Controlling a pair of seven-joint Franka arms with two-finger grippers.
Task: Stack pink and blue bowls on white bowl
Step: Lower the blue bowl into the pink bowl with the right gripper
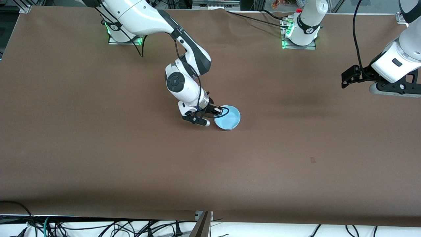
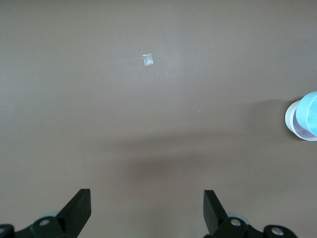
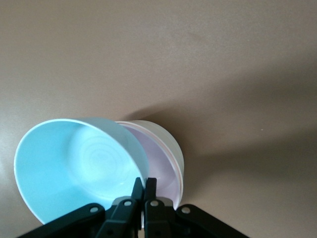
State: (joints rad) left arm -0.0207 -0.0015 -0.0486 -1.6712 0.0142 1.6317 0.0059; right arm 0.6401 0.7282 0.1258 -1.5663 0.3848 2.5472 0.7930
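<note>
We are looking at a brown worktop (image 1: 98, 148) with a small stack of bowls sitting near its middle. In the front view only the blue bowl (image 1: 227, 117) is showing, light sky blue and open side up. The right wrist view is giving us more: the blue bowl (image 3: 74, 168) is tilting, one side of its rim lifted, and it is being held just above the pink bowl (image 3: 161, 171), whose pale inner wall is showing beside it. Around the pink one we are seeing the creamy outer wall of the white bowl (image 3: 168, 139), so the pink bowl is sitting in the white one.

The right claw (image 1: 215, 110) is down at the stack, its fingers (image 3: 136, 191) pressed together on the rim of the blue bowl, at the edge toward the right arm's end of the worktop.

The left claw (image 1: 345, 79) is waiting in the air over the left arm's end of the worktop, well apart from the bowls, with its fingers (image 2: 79, 208) standing wide apart and holding nothing. In the left wrist view a small pale scrap (image 2: 147, 60) is lying on the bare worktop surface.
</note>
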